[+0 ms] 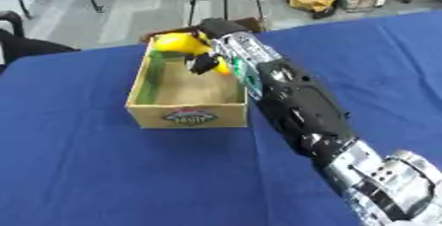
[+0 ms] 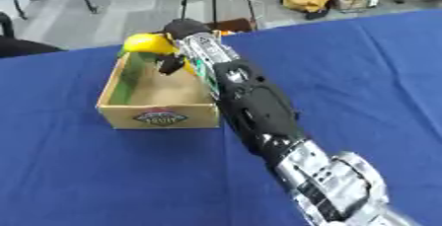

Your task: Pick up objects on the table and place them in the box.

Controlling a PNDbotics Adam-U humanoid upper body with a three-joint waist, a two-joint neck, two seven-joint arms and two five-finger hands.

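Right robot hand (image 1: 210,47) grips smooth yellow object (image 1: 179,43) over cardboard box (image 1: 186,113).

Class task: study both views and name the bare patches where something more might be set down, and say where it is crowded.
Free: the blue tablecloth left of and in front of the open cardboard box, and the box's bare brown floor toward its labelled front wall. Crowded: the box's far end, where the right robot hand holds a yellow rounded object, and along its right wall beside the arm.
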